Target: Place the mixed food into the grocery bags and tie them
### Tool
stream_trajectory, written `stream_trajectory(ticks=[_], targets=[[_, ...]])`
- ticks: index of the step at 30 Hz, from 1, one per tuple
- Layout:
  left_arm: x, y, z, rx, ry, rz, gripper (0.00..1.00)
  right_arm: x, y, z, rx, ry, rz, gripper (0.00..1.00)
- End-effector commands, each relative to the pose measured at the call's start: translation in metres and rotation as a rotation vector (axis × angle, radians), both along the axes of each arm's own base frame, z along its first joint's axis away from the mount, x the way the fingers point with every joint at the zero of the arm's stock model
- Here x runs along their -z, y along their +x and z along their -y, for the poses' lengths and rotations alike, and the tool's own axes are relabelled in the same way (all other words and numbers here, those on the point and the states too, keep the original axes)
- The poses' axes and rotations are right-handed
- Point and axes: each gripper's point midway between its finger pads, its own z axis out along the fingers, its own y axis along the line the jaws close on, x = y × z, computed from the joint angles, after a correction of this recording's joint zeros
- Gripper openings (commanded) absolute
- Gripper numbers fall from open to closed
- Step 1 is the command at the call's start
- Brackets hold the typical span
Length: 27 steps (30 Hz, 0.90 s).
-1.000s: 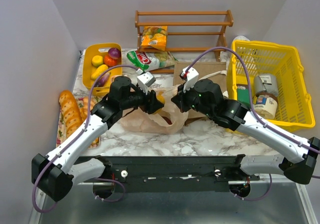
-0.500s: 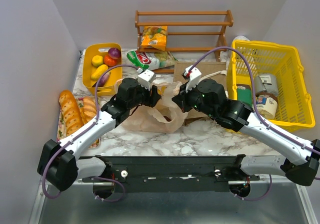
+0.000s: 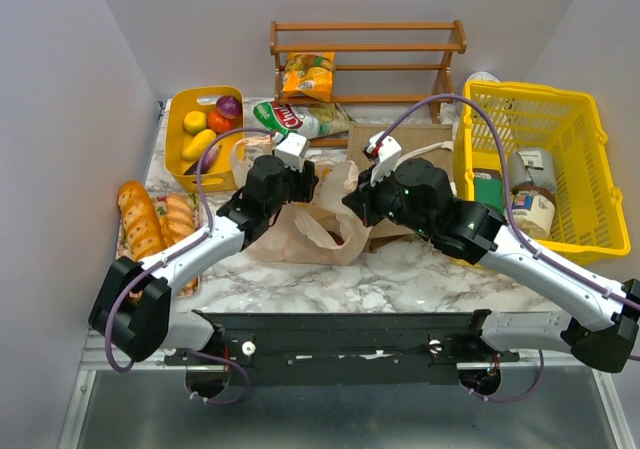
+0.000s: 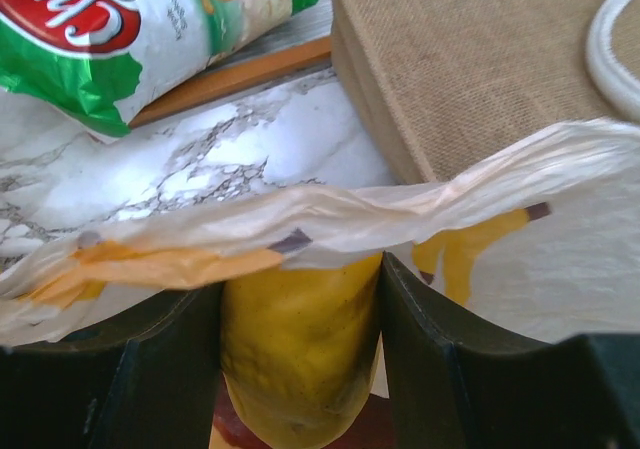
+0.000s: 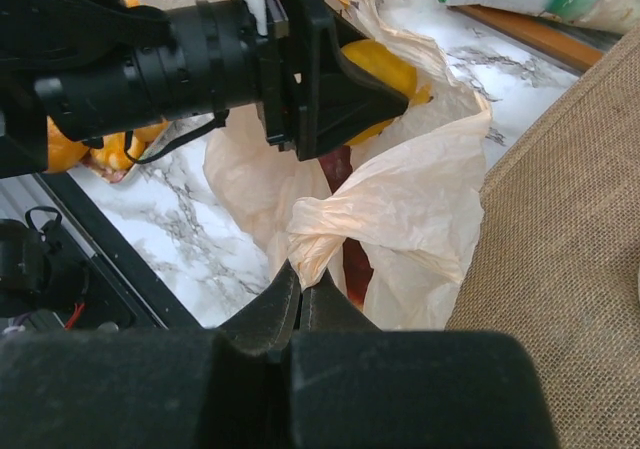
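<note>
My left gripper (image 4: 300, 314) is clamped on the yellow fruit (image 4: 300, 369), bottom centre of its view. The plastic bag (image 4: 420, 194) drapes straight across it, mouth around the fruit. My right gripper (image 5: 298, 304) is pressed together, pinching the rim.

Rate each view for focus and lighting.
Top external: evenly lit and sharp, soft shadows on the marble table. Left wrist: the yellow fruit and left fingers up close look soft; the jute tote behind is crisp. Right wrist: the right end effector is a dark blur; the plastic bag it pinches is well lit.
</note>
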Motion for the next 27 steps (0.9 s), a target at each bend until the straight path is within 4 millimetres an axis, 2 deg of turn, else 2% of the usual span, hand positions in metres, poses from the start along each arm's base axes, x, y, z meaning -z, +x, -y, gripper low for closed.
stream_trajectory(ticks=[1,2,5,6,7,9,11,12,13,14,15,16,17,18,20,21,22,23,24,25,26,27], targets=[[0.001,0.005,-0.001,-0.021,0.064,-0.011,0.57,-0.002,0.000,0.000,-0.008,0.003,0.009,0.01],[0.000,0.001,0.000,-0.008,0.067,-0.015,0.70,-0.002,0.000,0.001,-0.007,0.002,0.011,0.01],[-0.010,-0.007,-0.005,-0.009,0.062,-0.002,0.84,-0.003,0.002,0.001,0.003,0.002,0.012,0.01],[-0.010,-0.009,-0.010,-0.019,0.075,-0.007,0.86,-0.002,0.003,0.001,0.007,-0.001,0.011,0.01],[-0.020,-0.011,-0.010,-0.013,0.069,0.009,0.88,-0.002,0.004,0.001,0.013,-0.005,0.011,0.01],[-0.026,-0.019,-0.009,0.030,0.089,0.005,0.95,-0.001,0.006,0.001,0.021,-0.013,0.011,0.01],[-0.044,-0.039,0.008,0.187,0.068,0.009,0.97,0.000,0.008,0.001,0.029,-0.019,0.011,0.01],[-0.042,-0.052,0.011,0.248,0.084,-0.034,0.98,0.000,0.008,0.002,0.032,-0.023,0.012,0.01],[-0.049,-0.067,0.021,0.352,0.076,-0.043,0.98,0.001,0.009,0.003,0.037,-0.025,0.012,0.01],[-0.073,-0.072,0.026,0.396,0.062,-0.016,0.98,0.000,0.008,0.002,0.034,-0.024,0.013,0.01],[-0.073,-0.084,0.025,0.441,0.083,-0.054,0.98,0.001,0.008,0.003,0.034,-0.025,0.012,0.01],[-0.084,-0.090,0.025,0.491,0.109,-0.026,0.98,0.001,0.008,0.003,0.035,-0.024,0.010,0.01],[-0.118,-0.094,0.027,0.530,0.099,0.037,0.98,0.002,0.007,0.002,0.029,-0.025,0.007,0.01],[-0.126,-0.095,0.018,0.527,0.107,0.032,0.98,0.002,0.008,0.002,0.029,-0.025,0.009,0.01],[-0.171,-0.099,0.009,0.561,0.056,0.132,0.99,0.002,0.007,0.002,0.028,-0.025,0.006,0.01],[-0.188,-0.077,-0.016,0.474,0.030,0.189,0.99,0.002,0.007,0.001,0.028,-0.022,0.004,0.01],[-0.201,-0.069,-0.029,0.427,0.001,0.219,0.99,0.002,0.007,0.000,0.025,-0.022,0.001,0.01],[-0.203,-0.053,-0.046,0.344,-0.028,0.211,0.99,0.002,0.007,0.000,0.025,-0.022,0.001,0.01],[-0.204,-0.027,-0.074,0.167,-0.020,0.211,0.99,0.002,0.007,-0.001,0.021,-0.016,-0.003,0.01],[-0.186,0.002,-0.104,0.010,0.008,0.143,0.99,0.001,0.005,-0.002,0.011,-0.013,-0.005,0.01],[-0.191,0.017,-0.124,-0.086,0.020,0.126,0.99,0.001,0.004,-0.003,0.009,-0.010,-0.006,0.01],[-0.176,0.027,-0.140,-0.158,0.020,0.047,0.99,0.000,0.004,-0.003,0.007,-0.009,-0.006,0.01]])
